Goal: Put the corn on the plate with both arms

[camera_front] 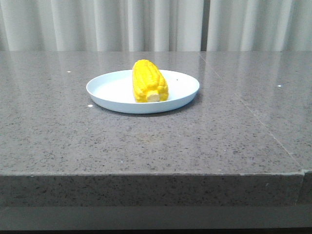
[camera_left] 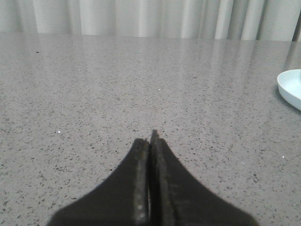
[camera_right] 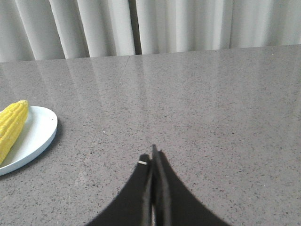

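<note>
We see the bright yellow corn cob, ribbed with neat rows of kernels, lying on the round, shallow, pale blue-white plate. Its pale cream stub end faces the front camera and its tapered tip points away toward the back. It rests a little right of the plate's middle, inside the low raised rim. The plate is plain and smooth, with a soft sheen.

The plate sits on a grey speckled stone surface, polished enough to carry faint reflections, with a thick squared front edge. A thin seam line runs diagonally across the surface on the right. Behind it hangs a pale pleated curtain in long vertical folds.

In the left wrist view we find the left gripper, matte black and wedge-shaped, its jaws pressed together with nothing between them, above bare stone and well apart from the plate's edge. In the right wrist view the right gripper looks the same: dark, angular, jaws closed tight and empty, with the plate and corn off to one side, well apart.
</note>
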